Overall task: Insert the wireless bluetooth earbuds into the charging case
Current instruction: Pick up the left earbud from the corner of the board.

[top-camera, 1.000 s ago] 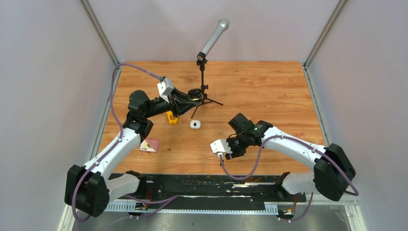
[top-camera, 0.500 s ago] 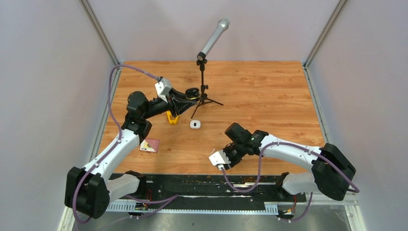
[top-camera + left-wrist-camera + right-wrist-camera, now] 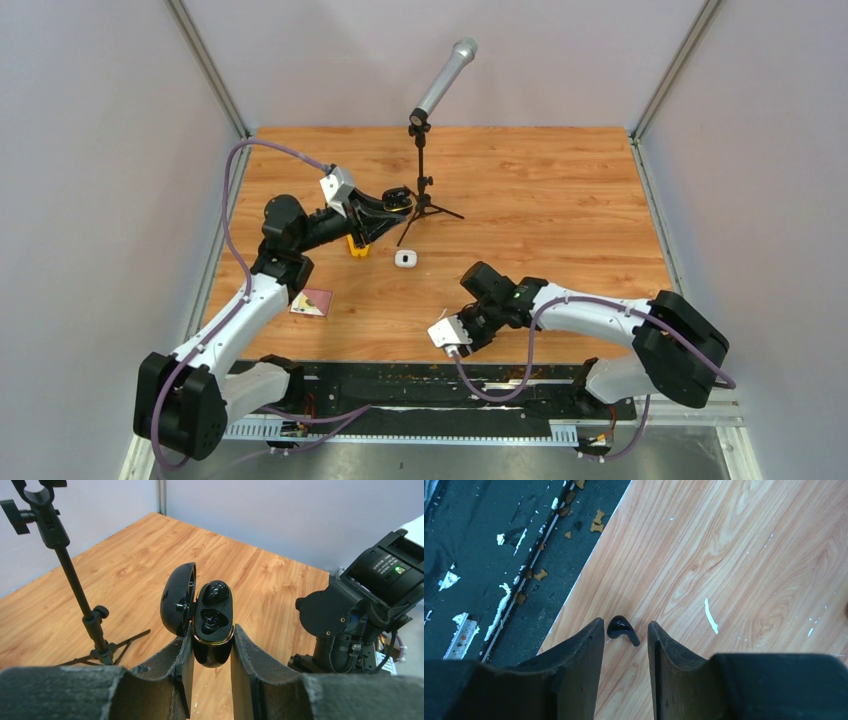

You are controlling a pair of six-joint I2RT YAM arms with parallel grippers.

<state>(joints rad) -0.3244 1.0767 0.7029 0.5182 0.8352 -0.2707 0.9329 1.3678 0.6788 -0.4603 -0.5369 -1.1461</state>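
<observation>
On the left arm and the right arm, white shell links are being joined by bulky black joint housings. A lilac cable is being run loosely along each arm. A pale silvery block is being carried at each wrist. The fingers are being shown dark, matte and rough-textured. A green light and small white lettering are being displayed on a black right-arm housing.

The left gripper pinches a black charging case, lid swung open toward nine o'clock. A black earbud sits in its upper well. A microphone stand rises at ten o'clock on the wooden table.
</observation>
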